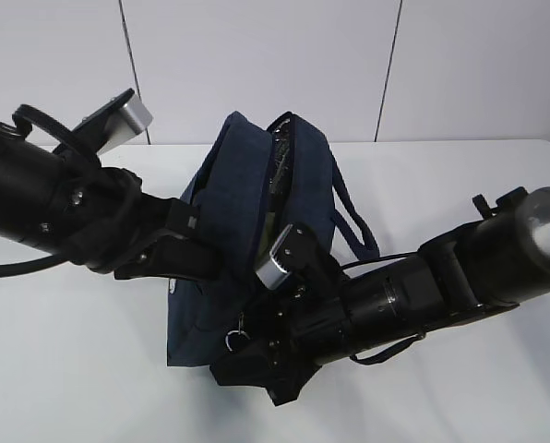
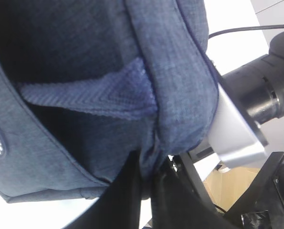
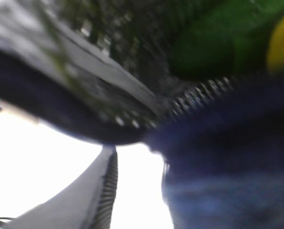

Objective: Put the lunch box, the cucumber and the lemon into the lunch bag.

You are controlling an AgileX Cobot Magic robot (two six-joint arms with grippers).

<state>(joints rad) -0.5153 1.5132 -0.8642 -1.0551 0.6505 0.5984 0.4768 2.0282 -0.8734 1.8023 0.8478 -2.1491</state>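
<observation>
Navy lunch bag [image 1: 247,221] unzipped, cucumber [image 3: 213,43], lemon [image 3: 281,40] inside

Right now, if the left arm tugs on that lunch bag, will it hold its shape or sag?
Probably sag: the lunch bag is soft fabric, folding where the left gripper pinches it. Its open top already leans, so it may tip. The cucumber and lemon inside could shift.
</observation>
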